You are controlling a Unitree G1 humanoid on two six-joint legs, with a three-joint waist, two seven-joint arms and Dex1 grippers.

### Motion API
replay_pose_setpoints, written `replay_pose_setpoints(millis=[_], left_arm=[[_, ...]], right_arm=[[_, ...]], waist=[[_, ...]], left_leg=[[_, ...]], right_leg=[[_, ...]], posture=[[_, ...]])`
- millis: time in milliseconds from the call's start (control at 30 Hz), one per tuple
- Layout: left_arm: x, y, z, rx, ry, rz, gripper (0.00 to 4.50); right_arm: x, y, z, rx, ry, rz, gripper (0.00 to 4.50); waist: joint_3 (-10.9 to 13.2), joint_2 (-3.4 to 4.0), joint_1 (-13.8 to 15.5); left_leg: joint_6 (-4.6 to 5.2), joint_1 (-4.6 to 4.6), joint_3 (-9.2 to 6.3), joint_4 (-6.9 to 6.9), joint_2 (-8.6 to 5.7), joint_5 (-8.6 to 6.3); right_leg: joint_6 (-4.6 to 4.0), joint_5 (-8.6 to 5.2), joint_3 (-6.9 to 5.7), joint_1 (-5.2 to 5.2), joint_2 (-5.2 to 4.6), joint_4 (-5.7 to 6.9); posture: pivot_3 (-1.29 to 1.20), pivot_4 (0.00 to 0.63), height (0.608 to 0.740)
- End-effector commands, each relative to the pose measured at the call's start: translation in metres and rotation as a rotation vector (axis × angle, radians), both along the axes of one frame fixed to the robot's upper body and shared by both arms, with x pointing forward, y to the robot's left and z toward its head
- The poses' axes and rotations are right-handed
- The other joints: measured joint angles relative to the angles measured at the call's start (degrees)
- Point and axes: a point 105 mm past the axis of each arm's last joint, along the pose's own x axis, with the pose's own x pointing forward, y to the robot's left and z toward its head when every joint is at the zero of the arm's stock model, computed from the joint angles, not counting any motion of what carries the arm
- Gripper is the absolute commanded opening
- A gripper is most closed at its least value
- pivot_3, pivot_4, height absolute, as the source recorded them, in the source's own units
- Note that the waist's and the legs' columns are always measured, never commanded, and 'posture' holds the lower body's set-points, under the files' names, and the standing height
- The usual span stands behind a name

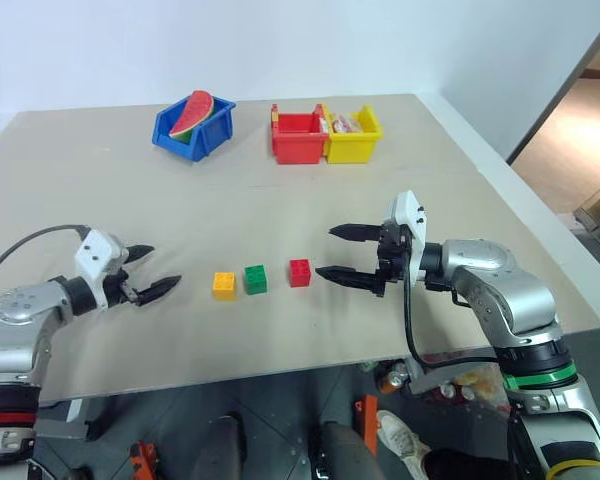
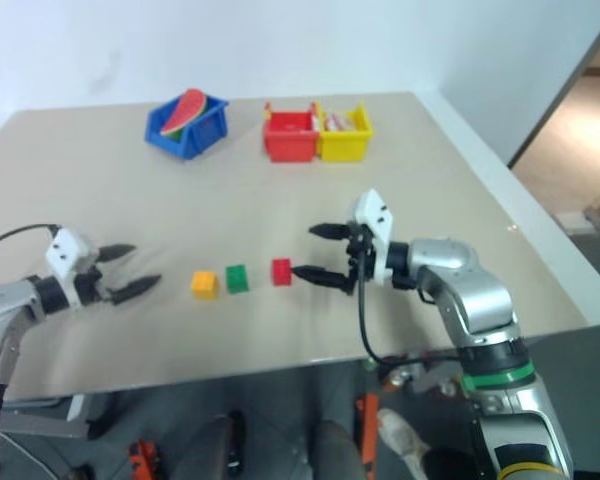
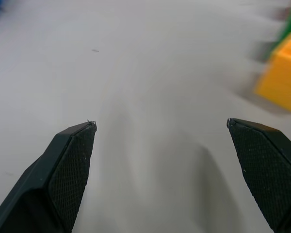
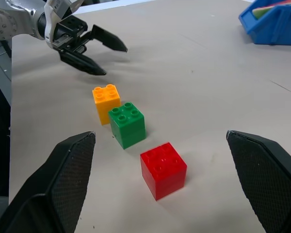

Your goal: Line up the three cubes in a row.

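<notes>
On the table, head view: yellow cube, green cube, red cube are sitting in a row; left gripper at nine o'clock, right gripper at three, both gaping empty. Right wrist view: cubes are lying between its spread fingers.

A beige counter carries three small bins at its far side. With the red bin as landmark, a yellow bin touches it on the right, holding some pale items. A blue bin sits well apart to its left, with a watermelon slice inside.
</notes>
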Motion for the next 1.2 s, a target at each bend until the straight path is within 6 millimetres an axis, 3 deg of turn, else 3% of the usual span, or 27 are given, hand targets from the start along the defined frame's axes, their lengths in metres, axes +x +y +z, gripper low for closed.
replay_pose_setpoints(millis=[33, 200, 367, 800, 1200], left_arm=[[-0.01, -0.002, 0.012, 0.008, 0.015, -0.114, 4.47], [-0.024, -0.007, 0.01, 0.038, 0.066, -0.291, 4.47], [-0.023, -0.02, 0.012, 0.053, 0.054, -0.395, 4.47], [-0.005, -0.053, 0.007, 0.08, -0.047, -0.507, 4.47], [0.007, -0.066, 0.003, 0.092, -0.074, -0.547, 4.47]], right_arm=[[0.001, 0.001, 0.014, -0.001, -0.056, 0.018, 4.5], [0.003, -0.001, 0.014, -0.014, -0.054, 0.021, 4.5], [0.002, -0.005, 0.013, -0.032, -0.05, 0.018, 4.5], [-0.009, -0.008, 0.019, -0.029, -0.026, 0.046, 4.5], [-0.009, -0.011, 0.018, -0.044, -0.036, 0.023, 4.5]], waist=[[0.0, -0.01, -0.1], [0.0, -0.01, -0.1], [0.0, -0.02, -0.1], [0.0, -0.02, -0.1], [0.0, -0.03, -0.1]], left_leg=[[0.0, 0.0, 0.05, 0.0, 0.0, 0.0], [-0.02, 0.0, 0.09, -0.07, 0.02, -0.02], [0.0, -0.12, 0.1, -0.13, 0.02, 0.0], [0.14, -0.2, 0.13, -0.04, 0.04, 0.09], [0.15, -0.24, 0.12, 0.18, 0.04, 0.09]], right_leg=[[0.01, 0.01, 0.0, -0.01, -0.05, -0.01], [-0.02, 0.01, -0.03, -0.11, -0.08, -0.02], [-0.05, -0.01, -0.03, -0.27, -0.04, -0.02], [0.01, 0.04, 0.03, -0.33, 0.11, 0.03], [0.11, 0.15, 0.11, -0.31, 0.15, 0.05]], posture=[[0.0, 0.15, 0.74], [0.0, 0.15, 0.74], [0.0, 0.15, 0.74], [0.0, 0.15, 0.74], [0.0, 0.15, 0.74]])
